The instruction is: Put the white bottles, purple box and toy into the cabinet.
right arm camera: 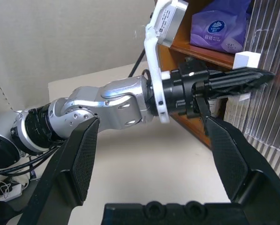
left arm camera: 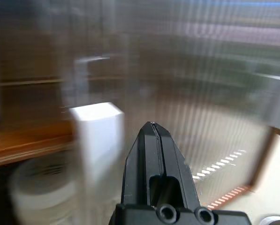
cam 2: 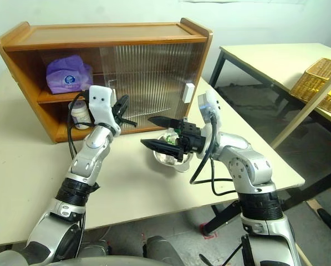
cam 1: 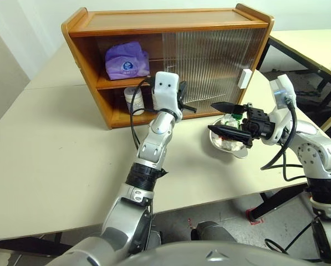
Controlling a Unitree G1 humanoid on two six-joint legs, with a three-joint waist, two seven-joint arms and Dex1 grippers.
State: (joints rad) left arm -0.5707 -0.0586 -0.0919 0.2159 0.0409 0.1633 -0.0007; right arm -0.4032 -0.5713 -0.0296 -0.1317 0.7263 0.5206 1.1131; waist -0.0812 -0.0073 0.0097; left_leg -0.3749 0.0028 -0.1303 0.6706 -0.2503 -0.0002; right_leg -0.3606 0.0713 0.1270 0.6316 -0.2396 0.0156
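No fully legible text is recorded. On the purple box, at the upper right of the right wrist view, a round blue-and-white sticker carries small print that cannot be read with certainty. The bottle label is blurred.

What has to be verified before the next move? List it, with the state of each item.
1. Crinkly lavender plastic pack on the upper shelf of the honey-brown wooden cabinet: ok.
2. Squat white plastic jar on the lower shelf: ok. Second jar: cannot tell.
3. Fluffy white plush toy in the cabinet: not ok, it lies in the shiny steel bowl on the table.
4. Right gripper open by the bowl: ok.
5. Left gripper shut and empty: ok.
6. Left gripper touching the white block handle: cannot tell.
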